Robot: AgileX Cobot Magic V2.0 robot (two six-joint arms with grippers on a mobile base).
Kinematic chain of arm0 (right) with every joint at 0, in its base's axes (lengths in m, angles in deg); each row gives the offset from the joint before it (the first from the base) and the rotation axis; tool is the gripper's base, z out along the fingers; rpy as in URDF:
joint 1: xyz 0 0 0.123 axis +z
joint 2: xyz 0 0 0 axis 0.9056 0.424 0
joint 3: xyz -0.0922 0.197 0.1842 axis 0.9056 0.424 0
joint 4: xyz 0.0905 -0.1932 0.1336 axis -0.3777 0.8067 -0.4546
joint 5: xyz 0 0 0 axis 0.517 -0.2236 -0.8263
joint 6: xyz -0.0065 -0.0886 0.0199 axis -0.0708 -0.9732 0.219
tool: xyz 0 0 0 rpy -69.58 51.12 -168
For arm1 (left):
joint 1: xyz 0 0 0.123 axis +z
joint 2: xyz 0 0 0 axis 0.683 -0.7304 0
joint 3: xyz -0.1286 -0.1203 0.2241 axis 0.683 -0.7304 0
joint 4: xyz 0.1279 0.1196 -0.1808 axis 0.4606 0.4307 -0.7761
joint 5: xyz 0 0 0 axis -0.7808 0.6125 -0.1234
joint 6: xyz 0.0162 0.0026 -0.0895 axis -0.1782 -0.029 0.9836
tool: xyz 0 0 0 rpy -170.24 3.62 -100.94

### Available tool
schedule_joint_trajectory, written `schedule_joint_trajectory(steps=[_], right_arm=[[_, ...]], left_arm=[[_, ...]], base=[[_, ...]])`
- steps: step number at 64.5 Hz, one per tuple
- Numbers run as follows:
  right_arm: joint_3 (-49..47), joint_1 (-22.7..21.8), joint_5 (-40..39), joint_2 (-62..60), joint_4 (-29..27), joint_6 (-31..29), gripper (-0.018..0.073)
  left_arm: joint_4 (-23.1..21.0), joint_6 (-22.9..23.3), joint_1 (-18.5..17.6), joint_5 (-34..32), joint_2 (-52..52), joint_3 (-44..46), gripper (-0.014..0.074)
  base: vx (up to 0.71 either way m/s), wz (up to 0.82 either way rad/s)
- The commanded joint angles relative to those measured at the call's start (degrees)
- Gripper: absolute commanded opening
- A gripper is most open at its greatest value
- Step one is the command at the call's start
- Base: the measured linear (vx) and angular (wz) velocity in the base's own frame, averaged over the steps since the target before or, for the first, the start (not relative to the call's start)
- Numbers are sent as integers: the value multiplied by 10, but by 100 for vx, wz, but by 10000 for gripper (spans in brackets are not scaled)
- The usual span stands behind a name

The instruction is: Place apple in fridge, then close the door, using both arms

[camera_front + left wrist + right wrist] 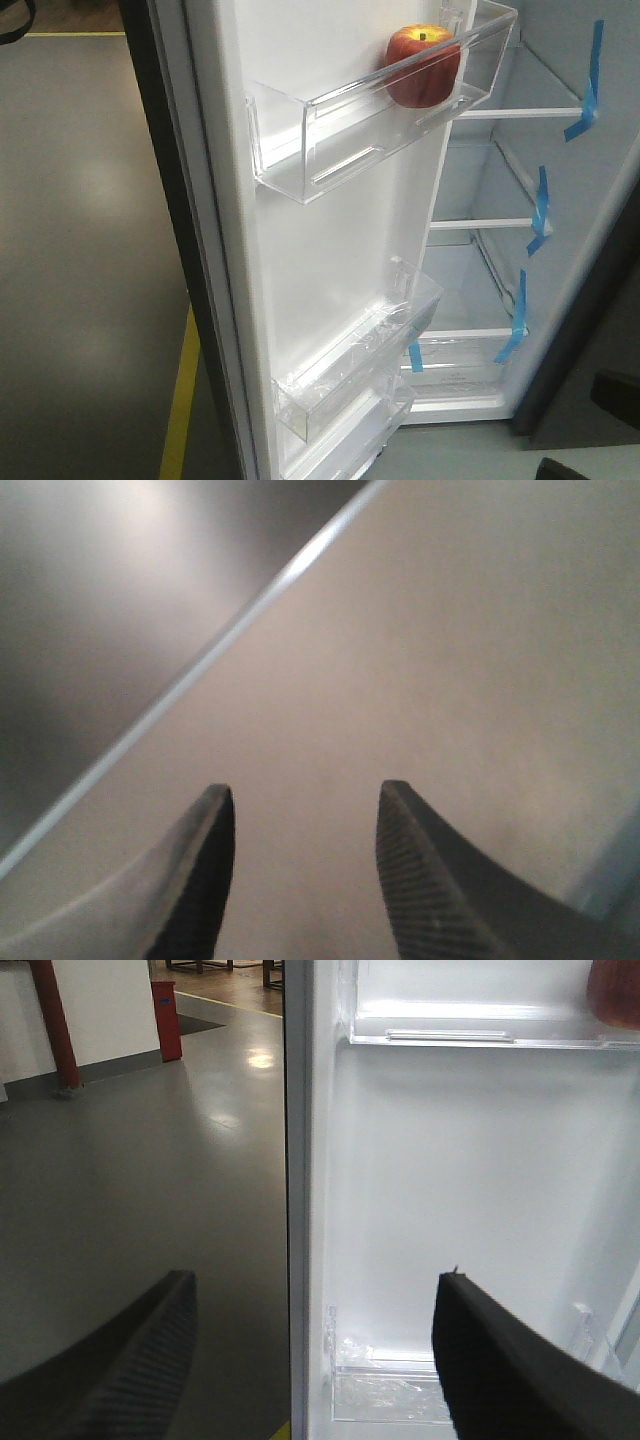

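- The apple [423,65] sits in the upper clear bin [300,150] on the white inner face of the door [330,260], at the bin's end nearest the fridge [600,230] cavity. We judge the placing done and the closing yet to do.
- The door stands wide open, and the white shelves [520,112] and blue tape strips [541,205] show beyond it.
- The right claw [317,1276] is spread wide and holds nothing. In its own view the door's edge [297,1210] runs up between the two fingers, with grey floor [150,1160] on one side and white liner on the other.
- The left claw [307,788] is likewise parted and empty. It faces a blurred grey surface crossed by a bright line, and we cannot tell what that surface is or whether the claw touches it.
- A sharp shove could send the apple rolling along the bin or jolting over the rim, since it lies loose with free room beside it and its top stands above the bin's front wall.
- If the right claw remains astride the edge as the gap shuts, we would expect a finger pinched between door and fridge.
- A glancing push on the smooth panel could let a claw slide off and leave the door ajar.
- Only small parts of the arms show in the front view, so we cannot judge how close they are to each other.
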Motion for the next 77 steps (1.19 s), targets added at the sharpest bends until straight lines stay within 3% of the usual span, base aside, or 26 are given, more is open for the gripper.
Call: schedule_joint_trajectory(steps=[1, 12, 27, 34, 40, 48, 62, 77], right_arm=[[-14, -2, -24, 7, -26, -1, 495], [-14, -2, -24, 7, -26, -1, 495], [-14, -2, -24, 7, -26, -1, 495], [-14, -2, -28, 7, -28, -1, 490], [-14, -2, -40, 7, -28, -1, 476], [-14, -2, -85, 8, -24, -1, 452], [-17, -2, -297, 59, -7, 1, 423], [-114, -2, -476, 257, 8, -13, 423]], left_arm=[[-32, 4, -14, -51, 22, 19, 335], [-31, 4, -50, -98, 22, 19, 334], [16, 4, -172, -125, 22, 19, 334], [43, 4, -205, -111, 22, 19, 334], [59, 4, -201, -90, 22, 19, 334], [92, 4, -162, -52, 23, 19, 334], [144, 4, -88, 9, 24, 19, 334], [158, 4, -31, 42, 24, 19, 334]], base=[[0, 0], [0, 0], [0, 0], [0, 0], [0, 0], [0, 0], [0, 0], [0, 0]])
